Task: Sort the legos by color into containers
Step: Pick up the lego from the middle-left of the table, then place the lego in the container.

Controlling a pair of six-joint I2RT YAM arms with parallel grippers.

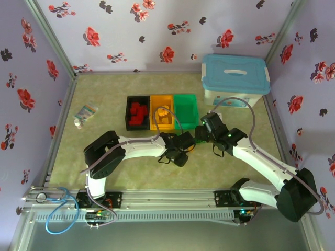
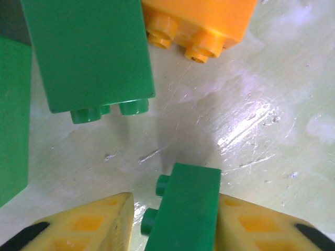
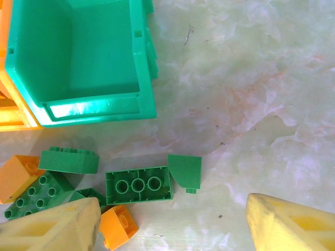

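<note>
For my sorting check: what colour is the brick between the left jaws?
Green; the brick shows best in the left wrist view.

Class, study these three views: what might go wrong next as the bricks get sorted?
The left claw is about to grip the green brick by one end only; it might slip on lifting. The right claw hangs open over loose bricks, green and orange mixed, so it might grab the wrong colour.

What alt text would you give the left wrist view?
A small green brick sits between the yellow fingers of the left gripper, closing on it. Ahead on the pale table lie a larger green brick and an orange brick.
</note>
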